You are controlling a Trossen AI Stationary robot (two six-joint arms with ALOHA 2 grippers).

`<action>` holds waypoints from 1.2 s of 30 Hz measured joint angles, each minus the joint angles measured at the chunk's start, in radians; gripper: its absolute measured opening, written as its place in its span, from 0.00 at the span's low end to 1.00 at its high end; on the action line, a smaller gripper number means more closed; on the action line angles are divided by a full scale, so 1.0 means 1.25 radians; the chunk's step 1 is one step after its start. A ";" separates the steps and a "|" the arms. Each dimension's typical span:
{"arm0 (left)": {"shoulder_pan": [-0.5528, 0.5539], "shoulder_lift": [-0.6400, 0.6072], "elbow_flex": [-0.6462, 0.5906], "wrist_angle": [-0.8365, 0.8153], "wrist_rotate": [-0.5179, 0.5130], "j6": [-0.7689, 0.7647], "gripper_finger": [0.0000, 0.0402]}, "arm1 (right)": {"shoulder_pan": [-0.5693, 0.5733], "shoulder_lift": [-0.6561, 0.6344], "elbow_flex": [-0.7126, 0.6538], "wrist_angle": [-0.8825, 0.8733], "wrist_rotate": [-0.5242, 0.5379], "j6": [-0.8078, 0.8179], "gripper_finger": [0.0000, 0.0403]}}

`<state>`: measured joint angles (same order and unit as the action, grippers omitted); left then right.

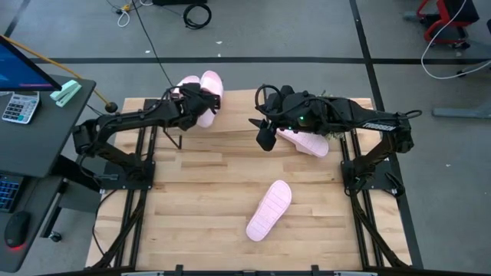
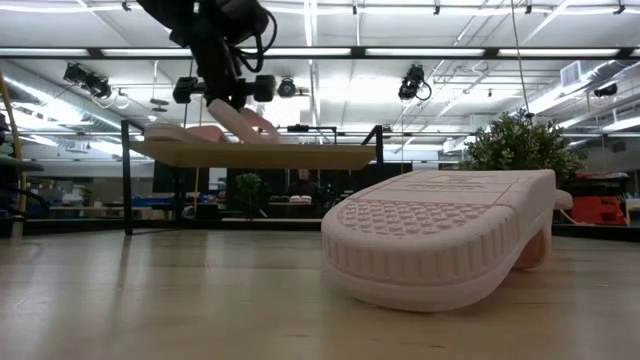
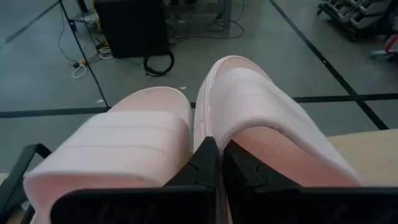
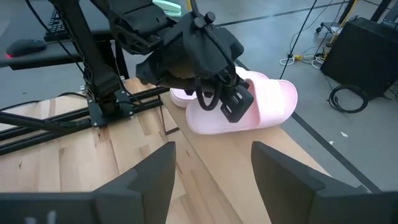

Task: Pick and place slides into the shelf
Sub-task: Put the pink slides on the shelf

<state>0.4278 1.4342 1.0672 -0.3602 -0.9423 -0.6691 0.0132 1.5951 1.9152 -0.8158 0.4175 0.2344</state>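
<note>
Two pale pink slides sit side by side at the left end of the shelf (image 1: 238, 115), whose plank top (image 2: 300, 155) stands along the table's far edge. My left gripper (image 3: 219, 163) is shut on the right-hand one (image 3: 261, 106); the other (image 3: 124, 140) lies flat beside it. A third slide (image 1: 270, 208) lies sole up on the table's middle (image 2: 440, 235). The fourth slide (image 1: 308, 142) lies partly under my right arm. My right gripper (image 4: 211, 177) hovers open above the shelf plank, right of the pair (image 1: 265, 136). My left gripper pinches the slide's side wall (image 3: 208, 134), the one next to its neighbour, between its two fingers (image 3: 245, 174). The fingers come from above and slant toward the far edge. In the low view the slide (image 2: 240, 118) sits tilted, its lower end on the shelf top.
A desk with a monitor, a calculator (image 1: 19, 107) and a stapler stands off the table's left side. Cables lie on the floor beyond the far edge. Bare wood lies around the sole-up slide, toward the near edge. A potted plant (image 2: 520, 145) shows behind the table.
</note>
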 joint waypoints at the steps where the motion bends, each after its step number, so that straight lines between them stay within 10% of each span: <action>1: 0.002 0.000 0.000 -0.001 0.000 0.000 0.03 | 0.000 0.000 0.000 0.000 0.000 0.000 0.53; 36: -0.004 0.046 0.001 -0.050 0.015 -0.063 0.11 | 0.000 0.000 0.000 -0.009 0.000 -0.001 0.53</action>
<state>0.4224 1.4921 1.0679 -0.4224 -0.9234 -0.7480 0.0132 1.5948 1.9152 -0.8274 0.4174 0.2337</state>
